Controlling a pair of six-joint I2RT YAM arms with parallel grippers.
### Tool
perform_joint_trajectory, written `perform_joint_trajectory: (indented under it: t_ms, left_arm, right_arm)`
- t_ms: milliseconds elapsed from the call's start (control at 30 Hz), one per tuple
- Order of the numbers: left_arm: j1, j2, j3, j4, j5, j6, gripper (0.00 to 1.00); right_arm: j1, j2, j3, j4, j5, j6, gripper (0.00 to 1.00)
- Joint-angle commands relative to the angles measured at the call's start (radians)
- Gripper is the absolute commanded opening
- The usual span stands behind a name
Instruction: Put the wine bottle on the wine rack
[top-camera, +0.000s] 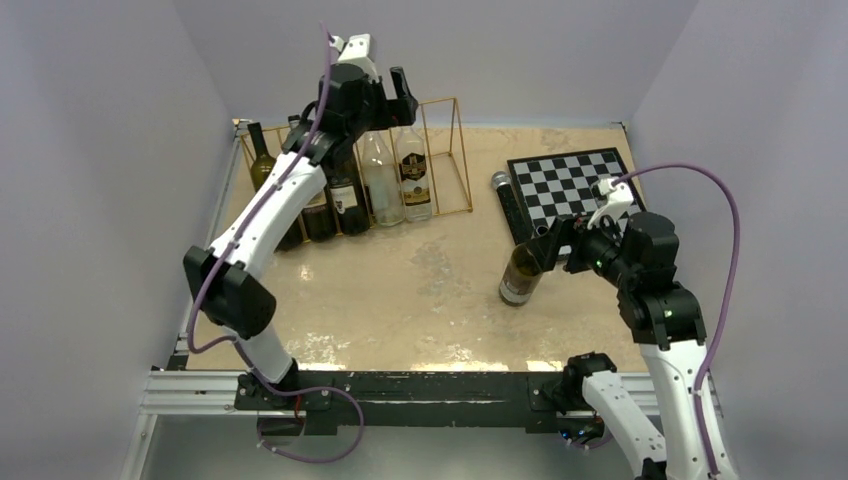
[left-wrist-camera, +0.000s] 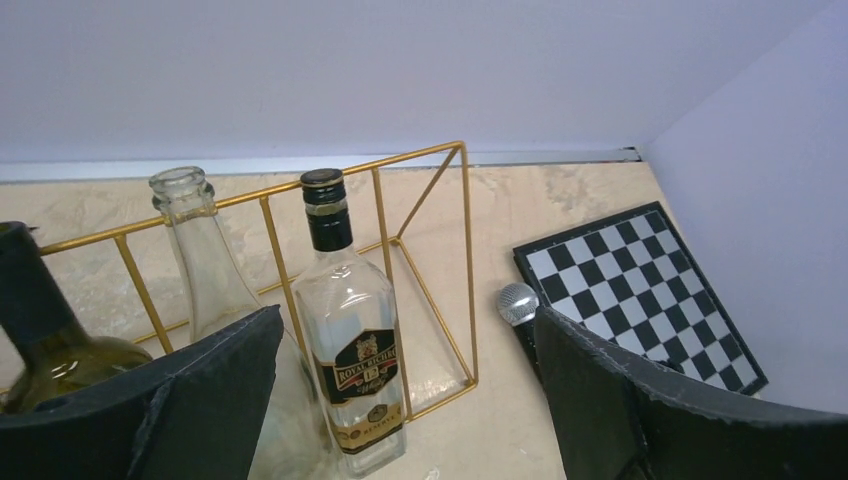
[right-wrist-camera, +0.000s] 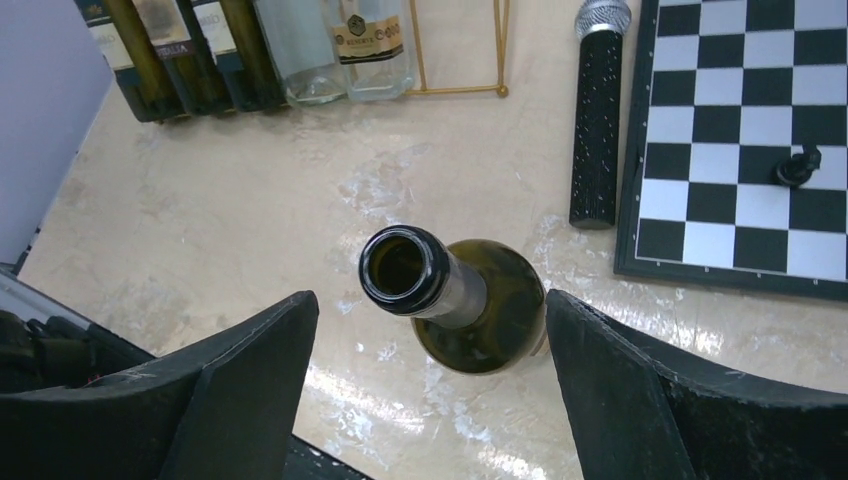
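Showing at both wrists: right fingers (right-wrist-camera: 250, 400) spread clear of wine bottle (right-wrist-camera: 485, 315); left fingers (left-wrist-camera: 200, 400) splayed

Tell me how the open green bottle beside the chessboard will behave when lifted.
The green bottle looks like glossy glass: probably rigid, slippery and breakable. Standing tall on a narrow base, it would likely tip if pushed near its neck.
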Motion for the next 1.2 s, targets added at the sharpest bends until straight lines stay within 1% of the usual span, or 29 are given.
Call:
perform_joint_trajectory:
  t_ms: [0,67,200,267,333,500,633,733,833,900,967,1100,1167]
  left_arm:
    - [0.006,-0.151,-0.078,0.032,0.066,0.054,0.99]
    - [0.008,-0.209,-0.124,0.033,0.064,0.069,0.99]
    - [0.016,-0.299,-0.2,0.001,0.085,0.08,0.99]
    - [0.022,-0.338,-0.23,-0.012,0.095,0.085,0.99]
    - [0.029,-0.383,-0.261,-0.022,0.094,0.089,0.99]
    - [0.044,-0.45,-0.332,-0.042,0.086,0.091,0.99]
    - [0.052,-0.476,-0.362,-0.068,0.079,0.089,0.99]
    - [0.052,-0.49,-0.366,-0.093,0.071,0.095,0.99]
    - [0.052,-0.508,-0.377,-0.102,0.056,0.102,0.99]
    - [0.052,-0.524,-0.384,-0.11,0.046,0.106,0.99]
    - [0.052,-0.541,-0.389,-0.121,0.036,0.111,0.99]
    - [0.052,-0.601,-0.378,-0.165,0.003,0.12,0.99]
    - [0.052,-0.652,-0.387,-0.163,0.003,0.139,0.99]
  right_arm:
    - [0.049,-0.061,-0.056,0.199,0.046,-0.053,0.88]
    - [0.086,-0.063,-0.071,0.214,0.093,-0.066,0.84]
    - [0.173,-0.031,-0.089,0.228,0.244,-0.083,0.72]
    - [0.189,-0.022,-0.1,0.234,0.282,-0.079,0.67]
    - [0.194,-0.031,-0.128,0.254,0.311,-0.073,0.64]
    - [0.206,-0.033,-0.168,0.262,0.322,-0.09,0.61]
    - [0.221,-0.024,-0.2,0.27,0.322,-0.1,0.59]
    - [0.228,-0.019,-0.215,0.276,0.322,-0.1,0.52]
    - [0.24,-0.015,-0.218,0.277,0.322,-0.104,0.38]
    - [0.244,-0.008,-0.211,0.275,0.322,-0.107,0.23]
    - [0.247,-0.004,-0.197,0.271,0.322,-0.106,0.11]
    - [0.25,0.017,-0.105,0.232,0.315,-0.069,0.0]
    - [0.25,0.032,-0.04,0.215,0.294,-0.041,0.0]
